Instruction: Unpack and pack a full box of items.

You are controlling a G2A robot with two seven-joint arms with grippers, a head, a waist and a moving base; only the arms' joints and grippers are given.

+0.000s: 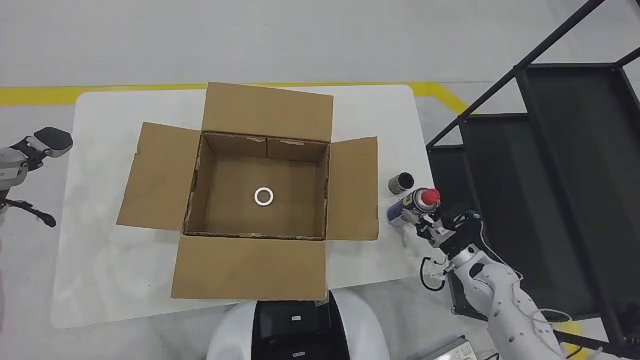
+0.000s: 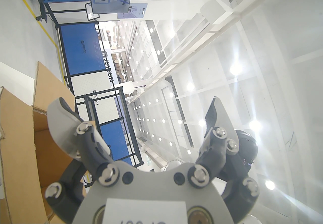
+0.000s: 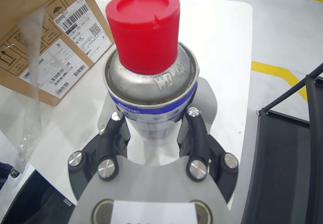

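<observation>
Table: white table (image 1: 100,260) standing on a grey floor, yellow line (image 1: 440,90) running behind it, black rack (image 1: 560,160) sitting off its right side.
Box: cardboard box (image 1: 268,110) sitting mid-table, top open, all four flaps lying outward.
Inside box: white ring (image 1: 264,196) lying on the bottom, near the middle.
Spray can: red-capped spray can (image 1: 425,200) (image 3: 151,88) being held upright at the table's right edge, just beside the box's right flap; can't tell if its base is touching the table.
Small can: small can (image 1: 401,181) standing just beside the spray can, on the side away from the robot.
Right tool: right tool (image 3: 155,119) (image 1: 432,222) clamping the spray can's body, one finger on each side.
Left tool: left tool (image 2: 136,106) (image 1: 40,145) hanging off the table's left side, well apart from the box, fingers spread wide, gripping nothing, pointing up at the ceiling.
</observation>
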